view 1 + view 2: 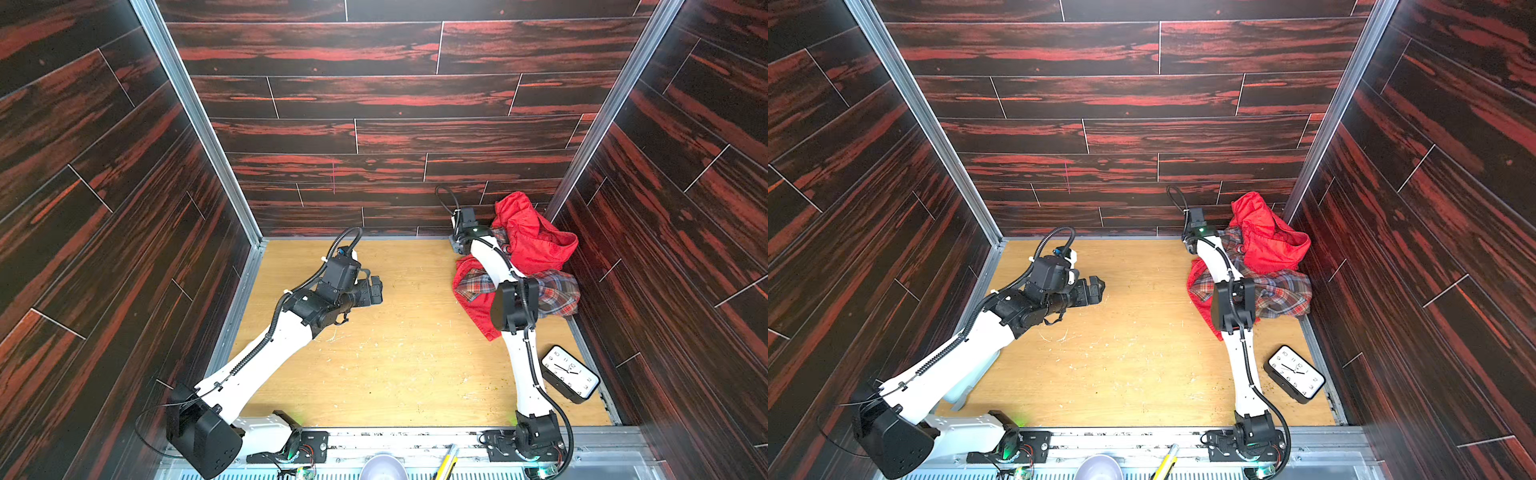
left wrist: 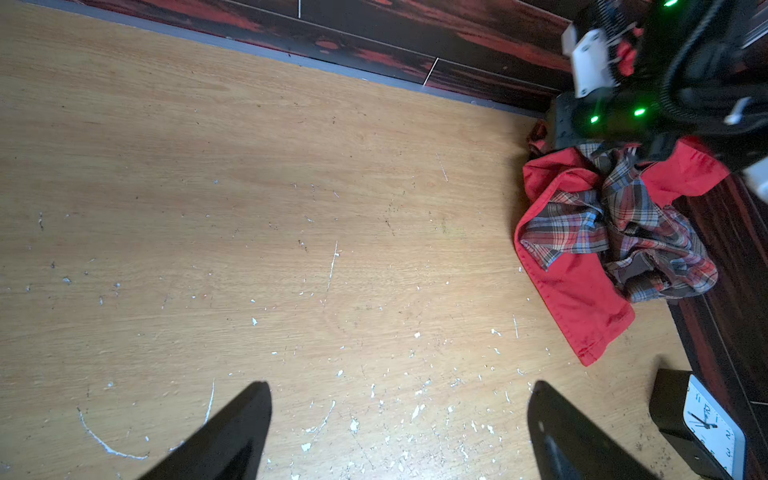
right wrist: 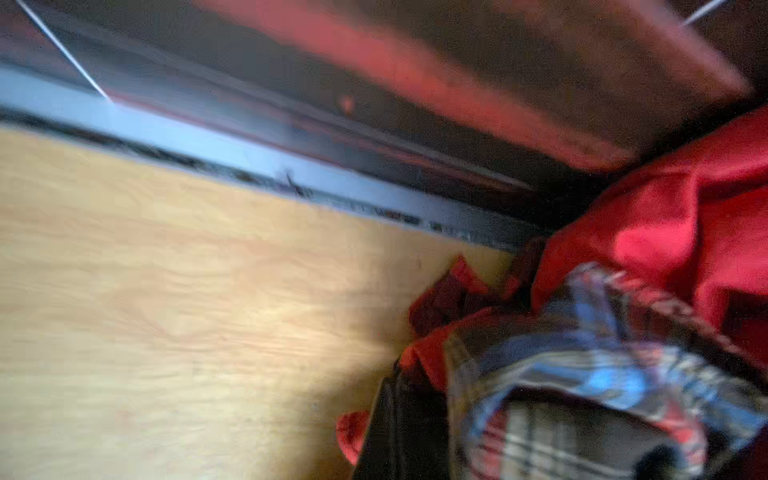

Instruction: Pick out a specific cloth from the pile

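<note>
Left hand (image 1: 375,291), spread wide, hangs over the bare middle of the worktop (image 1: 395,365). Right hand (image 3: 399,424) is pressed together at the pile (image 1: 536,266) in the far right corner; what it pinches I cannot tell. The cloth (image 2: 537,134) peeks out, dark red-and-black, at the pile's far edge.
</note>
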Controlling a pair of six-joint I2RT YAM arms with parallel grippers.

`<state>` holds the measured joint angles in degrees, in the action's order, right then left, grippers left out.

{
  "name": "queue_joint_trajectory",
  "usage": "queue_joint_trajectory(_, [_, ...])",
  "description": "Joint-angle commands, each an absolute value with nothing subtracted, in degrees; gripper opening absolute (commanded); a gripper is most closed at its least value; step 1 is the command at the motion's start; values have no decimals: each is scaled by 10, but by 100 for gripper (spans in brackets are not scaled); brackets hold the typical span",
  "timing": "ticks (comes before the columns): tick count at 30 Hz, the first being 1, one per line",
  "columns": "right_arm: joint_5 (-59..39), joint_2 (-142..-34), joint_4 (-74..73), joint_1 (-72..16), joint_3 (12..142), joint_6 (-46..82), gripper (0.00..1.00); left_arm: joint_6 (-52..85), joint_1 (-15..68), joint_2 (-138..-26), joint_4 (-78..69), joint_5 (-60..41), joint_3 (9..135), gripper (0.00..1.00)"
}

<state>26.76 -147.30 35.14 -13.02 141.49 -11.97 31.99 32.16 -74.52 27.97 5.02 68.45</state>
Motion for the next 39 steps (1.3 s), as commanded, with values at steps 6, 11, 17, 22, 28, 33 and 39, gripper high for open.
queue_joint_trajectory(6, [168,-1402,372,-126,1415,-109,24,333,323,-730,279,49,669,99])
queue_joint_trajectory(11, [181,-1453,410,-127,1409,-116,60,330,323,-713,288,62,660,99])
queue_joint_trajectory(17, [198,-1483,393,-128,1405,-113,60,327,323,-706,296,71,653,99])
queue_joint_trajectory(22, [185,-1496,394,-130,1411,-108,60,333,323,-716,294,66,653,99])
queue_joint_trajectory(28, [194,-1515,397,-132,1409,-112,60,333,323,-723,294,67,653,99])
queue_joint_trajectory(33, [257,-1533,394,-133,1406,-121,61,334,323,-730,295,64,656,99])
queue_joint_trajectory(39, [292,-1541,377,-132,1404,-128,63,333,323,-738,297,62,660,99])
